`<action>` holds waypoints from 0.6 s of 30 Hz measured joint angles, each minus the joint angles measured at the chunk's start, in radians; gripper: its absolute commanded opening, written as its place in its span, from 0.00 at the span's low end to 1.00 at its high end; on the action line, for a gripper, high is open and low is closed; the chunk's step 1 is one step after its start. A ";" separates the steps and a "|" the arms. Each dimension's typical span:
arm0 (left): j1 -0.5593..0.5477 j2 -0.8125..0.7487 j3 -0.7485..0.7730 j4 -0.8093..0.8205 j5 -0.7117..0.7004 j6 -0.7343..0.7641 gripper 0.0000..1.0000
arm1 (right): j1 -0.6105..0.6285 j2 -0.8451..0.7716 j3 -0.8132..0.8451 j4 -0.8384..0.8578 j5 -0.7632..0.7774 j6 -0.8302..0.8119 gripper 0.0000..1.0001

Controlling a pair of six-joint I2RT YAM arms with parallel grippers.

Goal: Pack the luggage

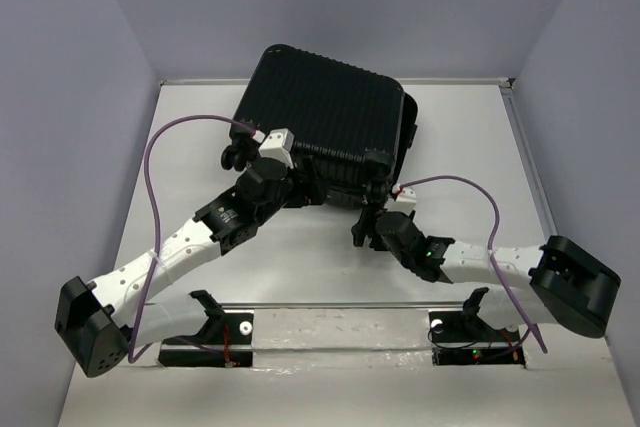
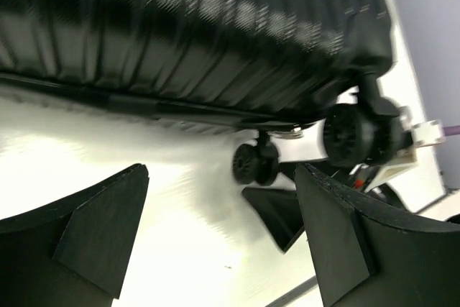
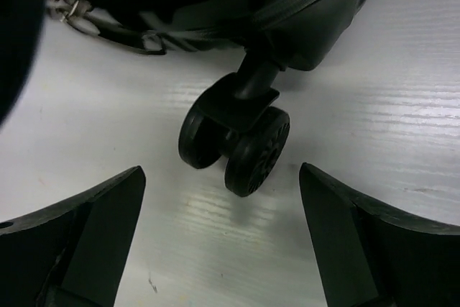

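The luggage (image 1: 325,117), a black ribbed hard-shell suitcase, lies flat at the back middle of the white table with its wheels toward me. My left gripper (image 1: 303,185) is open and empty at its near edge. In the left wrist view (image 2: 223,239) the ribbed shell (image 2: 180,26) fills the top, with two wheels (image 2: 255,163) beyond the fingers. My right gripper (image 1: 363,225) is open and empty just short of the near right corner. In the right wrist view (image 3: 223,242) a double wheel (image 3: 237,138) stands between and ahead of the fingers, not touched.
A metal zipper pull (image 3: 72,12) lies by the suitcase edge. A dark wedge (image 2: 280,213) that may be the right gripper's finger shows in the left wrist view. Purple cables (image 1: 150,177) loop over both arms. Grey walls enclose the table (image 1: 480,167) on three sides.
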 measured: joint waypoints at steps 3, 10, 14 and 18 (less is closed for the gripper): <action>0.005 -0.020 -0.047 -0.017 -0.028 0.000 0.94 | 0.004 0.056 0.000 0.042 0.056 0.035 0.72; 0.090 -0.145 -0.166 -0.038 -0.137 -0.024 0.91 | 0.018 0.155 0.014 0.110 0.126 0.135 0.30; 0.132 -0.210 -0.285 -0.039 -0.158 -0.063 0.90 | 0.009 0.134 -0.016 0.134 0.119 0.204 0.27; 0.142 -0.229 -0.351 -0.050 -0.157 -0.095 0.90 | -0.041 -0.036 -0.132 0.126 0.019 0.273 0.28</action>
